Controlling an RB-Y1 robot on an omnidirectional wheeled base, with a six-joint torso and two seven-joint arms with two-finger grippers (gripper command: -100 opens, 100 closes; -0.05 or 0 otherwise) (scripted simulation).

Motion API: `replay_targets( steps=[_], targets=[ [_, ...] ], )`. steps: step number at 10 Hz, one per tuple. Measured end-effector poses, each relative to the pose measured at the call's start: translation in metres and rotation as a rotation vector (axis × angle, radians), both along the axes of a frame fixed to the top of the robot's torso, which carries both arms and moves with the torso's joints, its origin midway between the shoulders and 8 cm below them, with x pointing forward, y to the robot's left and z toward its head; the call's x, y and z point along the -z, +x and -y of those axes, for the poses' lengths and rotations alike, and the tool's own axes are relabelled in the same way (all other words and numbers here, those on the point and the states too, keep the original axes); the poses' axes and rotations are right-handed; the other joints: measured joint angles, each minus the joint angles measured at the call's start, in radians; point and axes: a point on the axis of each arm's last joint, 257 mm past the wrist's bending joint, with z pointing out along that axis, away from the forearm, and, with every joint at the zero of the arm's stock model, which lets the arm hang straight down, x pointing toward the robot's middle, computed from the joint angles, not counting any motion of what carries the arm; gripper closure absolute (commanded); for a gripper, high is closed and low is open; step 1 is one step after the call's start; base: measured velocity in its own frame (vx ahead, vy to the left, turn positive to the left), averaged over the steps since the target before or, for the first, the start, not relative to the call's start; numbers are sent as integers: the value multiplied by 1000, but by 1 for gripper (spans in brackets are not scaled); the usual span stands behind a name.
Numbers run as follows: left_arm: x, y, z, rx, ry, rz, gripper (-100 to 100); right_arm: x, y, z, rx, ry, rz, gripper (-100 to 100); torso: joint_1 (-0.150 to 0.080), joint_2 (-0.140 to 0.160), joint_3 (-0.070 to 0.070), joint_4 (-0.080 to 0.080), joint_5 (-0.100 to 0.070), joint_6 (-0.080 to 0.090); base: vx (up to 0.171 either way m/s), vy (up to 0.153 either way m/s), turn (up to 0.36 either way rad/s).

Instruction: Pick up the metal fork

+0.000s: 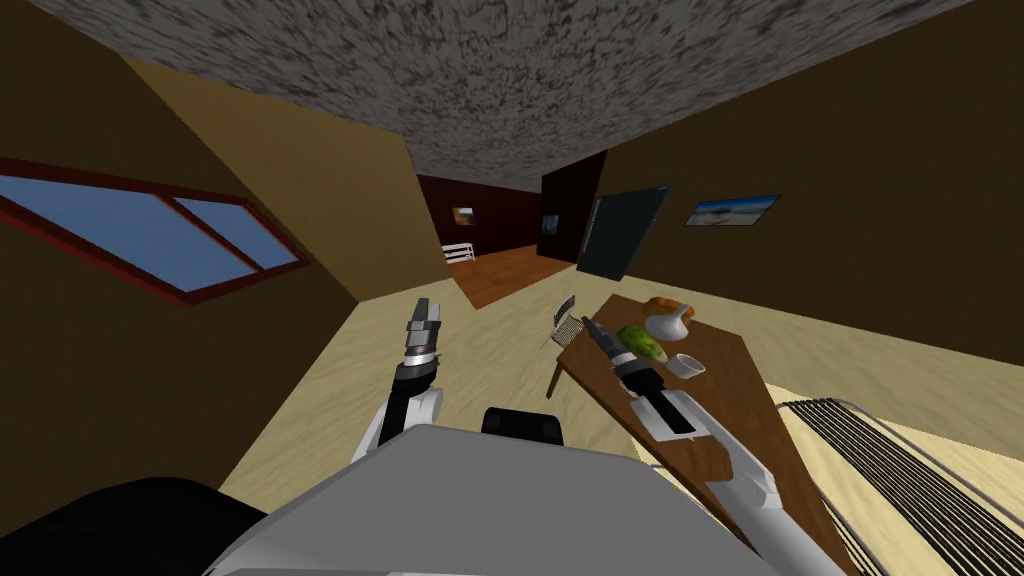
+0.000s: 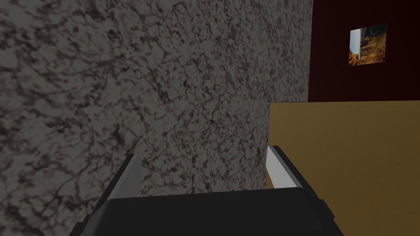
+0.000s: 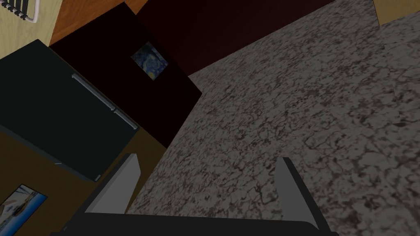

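The right gripper (image 1: 593, 326) hangs over the brown bench (image 1: 745, 395) near its left edge, fingers (image 3: 123, 180) spread apart and empty; just beside it lie a green thing (image 1: 642, 343), a white jug (image 1: 668, 323) and a small white bowl (image 1: 687, 366); the fork I cannot make out among them; a slatted chair (image 1: 563, 318) stands at the bench's corner; the left gripper (image 1: 427, 308) is raised over the floor, well apart, fingers likewise spread.
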Motion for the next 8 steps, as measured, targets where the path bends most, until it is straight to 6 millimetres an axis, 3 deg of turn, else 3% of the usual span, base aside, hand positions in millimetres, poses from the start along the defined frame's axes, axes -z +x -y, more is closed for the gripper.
replay_targets(
  steps=[3, 7, 8],
  targets=[
    [0, 0, 0, 0, 0, 0, 0, 50, 2, 12, 6, -90, -123, -100, -3, 1, 0, 0, -1, 1, -36, -80, 322],
    [0, 0, 0, 0, 0, 0, 0, 107, -10, 31, 7, -201, -274, -100, -3, -1, 0, 0, -1, 1, -34, -92, 336],
    [0, 0, 0, 0, 0, 0, 0, 130, -15, 40, 9, -238, -325, -100, -4, 0, 0, 0, -1, 0, -54, -90, 132]
  ],
)
